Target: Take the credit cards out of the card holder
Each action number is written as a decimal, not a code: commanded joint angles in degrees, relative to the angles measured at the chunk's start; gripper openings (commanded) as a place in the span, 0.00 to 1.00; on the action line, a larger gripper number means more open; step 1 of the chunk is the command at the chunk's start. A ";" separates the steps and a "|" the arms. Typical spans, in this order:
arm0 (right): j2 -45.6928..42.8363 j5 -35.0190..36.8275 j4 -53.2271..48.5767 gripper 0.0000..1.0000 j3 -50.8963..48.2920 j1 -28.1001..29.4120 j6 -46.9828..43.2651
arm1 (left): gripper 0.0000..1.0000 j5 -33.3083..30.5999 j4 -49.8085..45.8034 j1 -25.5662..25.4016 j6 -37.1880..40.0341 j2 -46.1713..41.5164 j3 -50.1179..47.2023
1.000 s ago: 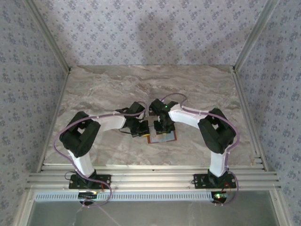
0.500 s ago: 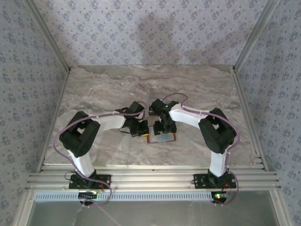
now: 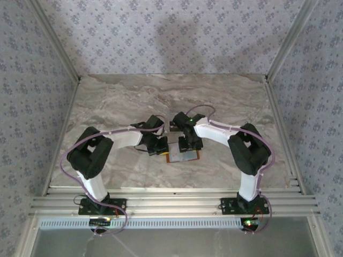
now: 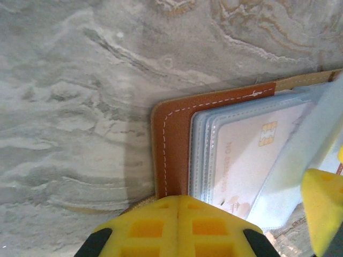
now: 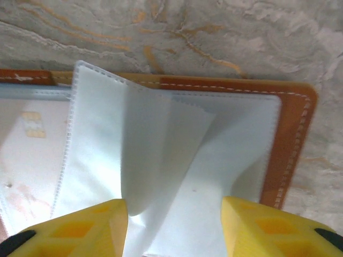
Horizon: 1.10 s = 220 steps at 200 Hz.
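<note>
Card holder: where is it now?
In the top view the card holder lies open on the table, centre-front, the left gripper at its left edge and the right gripper over it.

A grey-veined marble table (image 4: 80, 80) is seen across the upper and left parts of the frame. The card holder (image 4: 174, 144) is laid open on it toward 4 o'clock, its orange-brown stitched border exposed at the rounded corner. Clear sleeves are stacked inside it, and a whitish-pink credit card (image 4: 241, 160) with a gold chip is seen through them. A pale sleeve flap (image 4: 316, 128) is raised at 3 o'clock. At 6 o'clock the left gripper (image 4: 178, 225) is seen with its yellow fingertips pressed together at the holder's near edge. Another yellow pad (image 4: 324, 206) is cut off at 4 o'clock.
</note>
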 commanded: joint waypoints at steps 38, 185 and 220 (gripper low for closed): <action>-2.64 -5.63 4.45 0.31 -5.75 -2.06 0.92 | 0.04 -4.42 -8.24 0.10 2.14 -2.57 3.00; -5.78 -13.19 8.40 0.31 -3.40 0.80 2.98 | 0.02 -3.45 -7.16 1.20 0.62 -3.23 2.21; -2.36 -19.73 13.01 0.30 -0.74 1.85 3.61 | 0.02 -1.23 -5.10 2.09 0.74 -2.74 -0.30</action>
